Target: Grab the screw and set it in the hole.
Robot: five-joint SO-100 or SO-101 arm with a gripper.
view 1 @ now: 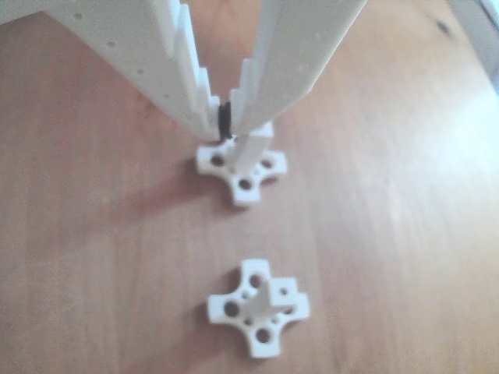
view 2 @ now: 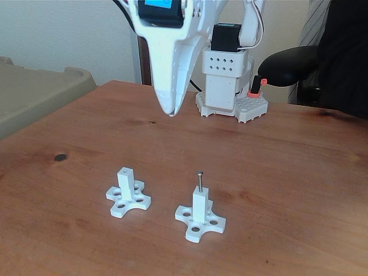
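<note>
screw [view 2: 199, 180] upright in post hole [view 2: 199, 192] — claw [view 2: 170, 111] clear

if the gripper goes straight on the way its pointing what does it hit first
Probably the white post just past the gripper tips in the other view. Depth is unclear, so it could land on the bare table beside it instead.

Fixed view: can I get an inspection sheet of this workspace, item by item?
Surface: brown wooden table, one small dark spot.
Job's things: thin grey metal screw stands upright in the top of the right white cross-based post; left twin post has none.
Clutter: nothing seen.
Grippers: white gripper raised above the table, jaws together, holding nothing.
Cables: pale cable by the arm.
Surroundings: beige moulded object left; dark padded shape right.
</note>
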